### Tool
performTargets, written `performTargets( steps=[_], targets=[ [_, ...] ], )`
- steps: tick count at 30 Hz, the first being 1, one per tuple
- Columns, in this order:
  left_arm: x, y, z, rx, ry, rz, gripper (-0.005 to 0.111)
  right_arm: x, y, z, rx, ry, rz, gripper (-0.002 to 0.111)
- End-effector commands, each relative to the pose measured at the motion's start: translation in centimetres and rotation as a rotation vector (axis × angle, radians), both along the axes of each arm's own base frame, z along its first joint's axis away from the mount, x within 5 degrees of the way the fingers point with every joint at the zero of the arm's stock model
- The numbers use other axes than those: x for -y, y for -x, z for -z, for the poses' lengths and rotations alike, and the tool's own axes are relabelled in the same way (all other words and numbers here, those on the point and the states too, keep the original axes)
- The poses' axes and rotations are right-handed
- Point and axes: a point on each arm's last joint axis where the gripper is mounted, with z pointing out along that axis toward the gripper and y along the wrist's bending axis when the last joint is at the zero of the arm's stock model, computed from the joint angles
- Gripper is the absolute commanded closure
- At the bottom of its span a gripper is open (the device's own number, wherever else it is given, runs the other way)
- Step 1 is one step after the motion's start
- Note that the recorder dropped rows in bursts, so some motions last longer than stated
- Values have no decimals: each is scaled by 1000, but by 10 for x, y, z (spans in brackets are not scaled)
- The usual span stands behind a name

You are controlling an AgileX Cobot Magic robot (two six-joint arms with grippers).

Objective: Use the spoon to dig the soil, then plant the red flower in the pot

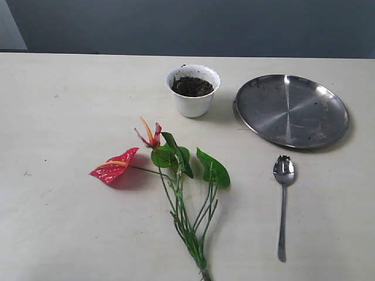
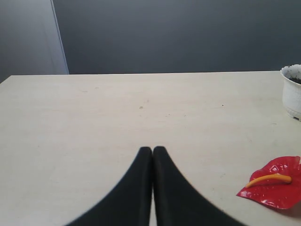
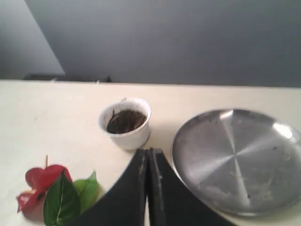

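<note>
Nothing looks done yet: on the surface (image 1: pixel 58 105), the steel plate (image 1: pixel 292 110) sits upper right, the red flower (image 1: pixel 170 175) lies lower centre, and the pot (image 1: pixel 193 90) holds undug soil (image 1: pixel 192 86) at upper centre. Lower right, the spoon (image 1: pixel 283 202) lies untouched, while the left gripper (image 2: pixel 152 149) and right gripper (image 3: pixel 147 152) are both closed and empty.

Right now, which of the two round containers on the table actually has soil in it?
The small white pot, which holds dark soil. The wide steel plate to its right in the exterior view carries only a few specks.
</note>
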Motion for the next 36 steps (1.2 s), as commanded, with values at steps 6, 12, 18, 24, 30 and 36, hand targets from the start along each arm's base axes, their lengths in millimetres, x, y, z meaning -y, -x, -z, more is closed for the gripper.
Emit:
performTargets(
  steps=[6, 12, 18, 24, 30, 36],
  targets=[
    [0, 0, -1, 5, -4, 6, 105, -27, -87, 33, -379, 117, -200, 109],
    [0, 0, -1, 5, -4, 6, 105, -60, -119, 55, -516, 339, -211, 109],
    [0, 0, -1, 5, -4, 6, 105, -90, -128, 70, -570, 423, -228, 109],
    [0, 0, -1, 5, -4, 6, 105, -102, -130, 67, -503, 372, -240, 109],
    [0, 0, -1, 5, -4, 6, 105, -97, -119, 76, -652, 440, -270, 109],
    [0, 0, -1, 5, -4, 6, 105, -82, -115, 93, -860, 537, -119, 109]
  ],
)
